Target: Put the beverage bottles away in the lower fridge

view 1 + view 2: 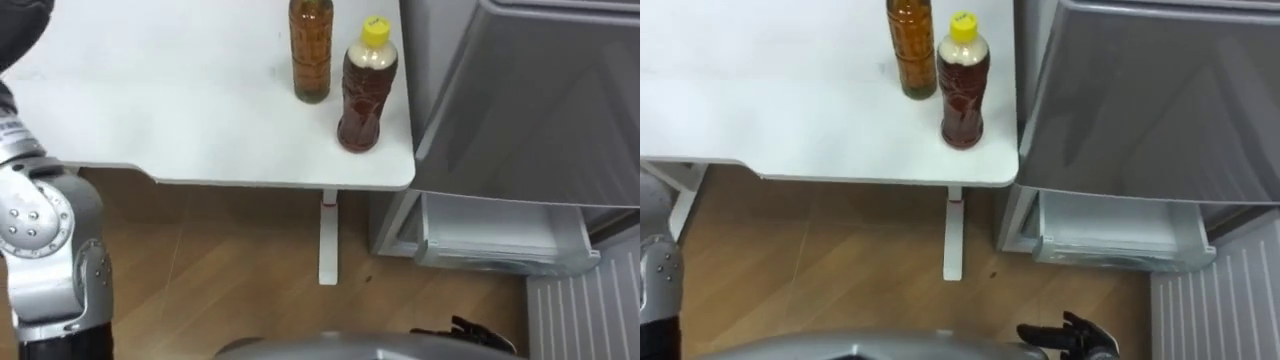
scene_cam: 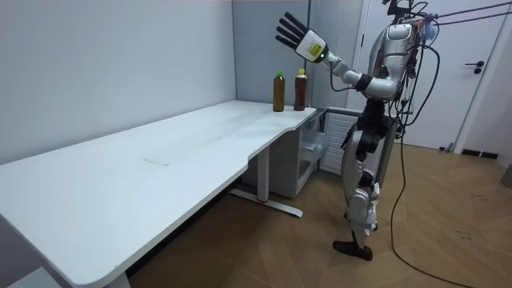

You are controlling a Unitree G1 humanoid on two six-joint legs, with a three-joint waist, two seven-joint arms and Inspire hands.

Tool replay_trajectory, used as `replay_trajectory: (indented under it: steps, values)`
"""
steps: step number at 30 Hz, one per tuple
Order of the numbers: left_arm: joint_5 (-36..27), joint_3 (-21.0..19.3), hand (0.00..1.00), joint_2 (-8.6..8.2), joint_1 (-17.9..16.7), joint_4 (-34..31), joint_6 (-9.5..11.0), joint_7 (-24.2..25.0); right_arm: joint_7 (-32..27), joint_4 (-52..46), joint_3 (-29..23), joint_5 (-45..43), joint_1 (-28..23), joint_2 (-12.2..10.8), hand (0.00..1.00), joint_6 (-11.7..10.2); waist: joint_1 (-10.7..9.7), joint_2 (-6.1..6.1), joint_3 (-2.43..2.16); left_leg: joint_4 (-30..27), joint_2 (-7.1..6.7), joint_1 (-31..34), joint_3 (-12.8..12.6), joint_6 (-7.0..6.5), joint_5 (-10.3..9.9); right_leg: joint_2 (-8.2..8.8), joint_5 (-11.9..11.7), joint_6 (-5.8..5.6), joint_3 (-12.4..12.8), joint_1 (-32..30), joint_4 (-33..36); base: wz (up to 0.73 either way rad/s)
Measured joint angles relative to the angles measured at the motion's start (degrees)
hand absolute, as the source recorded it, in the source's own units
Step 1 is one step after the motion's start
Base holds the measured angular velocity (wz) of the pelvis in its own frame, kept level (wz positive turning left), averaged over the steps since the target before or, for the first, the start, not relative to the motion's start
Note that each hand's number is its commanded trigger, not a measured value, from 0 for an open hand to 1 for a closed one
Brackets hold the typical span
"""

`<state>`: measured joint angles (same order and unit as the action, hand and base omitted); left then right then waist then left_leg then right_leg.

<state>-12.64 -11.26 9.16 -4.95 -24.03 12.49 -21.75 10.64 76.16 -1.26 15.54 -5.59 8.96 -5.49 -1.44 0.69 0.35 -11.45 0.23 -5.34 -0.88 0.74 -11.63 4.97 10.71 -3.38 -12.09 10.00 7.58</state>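
On table [image 1: 200, 120] corner: yellow-capped bottle [image 1: 365, 90], taller bottle [image 1: 311, 50] top cropped.

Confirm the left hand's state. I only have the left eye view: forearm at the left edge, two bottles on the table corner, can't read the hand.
Observer: In the room view the left hand is raised to about head height, fingers spread, holding nothing, well clear of the rear bottle and the front bottle.
Operator: Rear bottle's top is cropped for me. Capped?
Observer: Yes, a green cap is on it.
Operator: Where is the robot standing?
Observer: Upright at the end of the long table, right beside the fridge.
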Motion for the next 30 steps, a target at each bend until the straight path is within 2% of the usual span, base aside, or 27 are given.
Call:
replay_trajectory:
  steps: [1,5,7,9,12,16,20,30]
  values:
    - [0.2,1.2,0.0,0.0,1.02,0.0,-0.34,1.66,0.08,-0.02,-0.14,0.01,0.02,0.0,0.0,-0.04,-0.24,-0.14,0.07,0.08,0.06,-0.2,-0.47,-0.02,-0.01,-0.03,0.0,0.0,0.81,-0.05,0.03,-0.14]
    - [2.27,3.94,0.0,0.0,2.55,0.0,-1.6,6.73,0.13,-0.1,-0.79,-0.03,0.1,0.03,0.0,-0.19,-1.73,-0.65,0.08,0.11,0.11,-0.42,-0.98,-0.18,-0.16,-0.06,0.0,0.0,1.38,-0.12,0.11,-0.09]
    - [2.27,5.15,0.0,-0.01,3.73,0.0,-2.18,9.47,0.35,-0.05,-1.28,-0.12,0.2,0.39,0.0,-0.11,-2.15,-0.85,0.13,0.41,0.25,-0.92,-1.78,-0.18,-0.16,-0.19,-0.02,0.03,2.75,-0.23,0.22,-0.16]
    - [2.27,5.33,0.0,-0.01,4.12,0.0,-2.64,11.45,0.61,0.02,-1.39,-0.2,0.15,0.73,0.0,0.07,-2.28,-1.0,0.22,0.83,0.31,-1.48,-2.43,-0.22,-0.19,-0.23,-0.02,0.03,3.62,-0.2,0.26,-0.21]
    - [2.13,5.4,0.0,0.02,4.23,-0.18,-3.31,14.56,0.71,0.0,-2.58,-0.42,0.06,0.91,0.0,0.19,-3.04,-1.55,-0.03,1.33,0.3,-1.72,-3.32,-0.26,-0.19,-0.24,-0.01,0.02,4.49,-0.72,0.41,-0.17]
    - [2.06,5.96,0.0,0.02,4.23,-1.72,-4.94,19.21,0.82,-0.09,-3.33,-0.42,0.08,0.91,0.0,0.59,-3.42,-1.39,-0.05,1.87,0.42,-2.34,-4.35,-0.26,-0.18,-0.36,-0.01,0.01,5.65,-0.94,0.44,-0.14]
    - [1.78,6.32,0.0,0.02,4.23,-1.83,-5.86,21.62,0.77,-0.13,-3.36,-0.41,0.08,0.89,0.0,0.61,-3.89,-1.18,-0.08,1.88,0.45,-2.35,-4.61,-0.28,-0.2,-0.36,-0.01,0.01,5.92,-1.06,0.43,-0.04]
    - [1.52,11.07,0.0,0.25,4.24,-1.82,-8.52,25.23,-0.67,0.07,-3.39,-0.47,0.59,0.91,0.0,1.42,-5.58,-0.77,-0.03,1.95,0.56,-2.4,-4.62,-0.28,-0.21,-0.54,-0.02,0.02,6.62,-1.03,0.51,0.0]
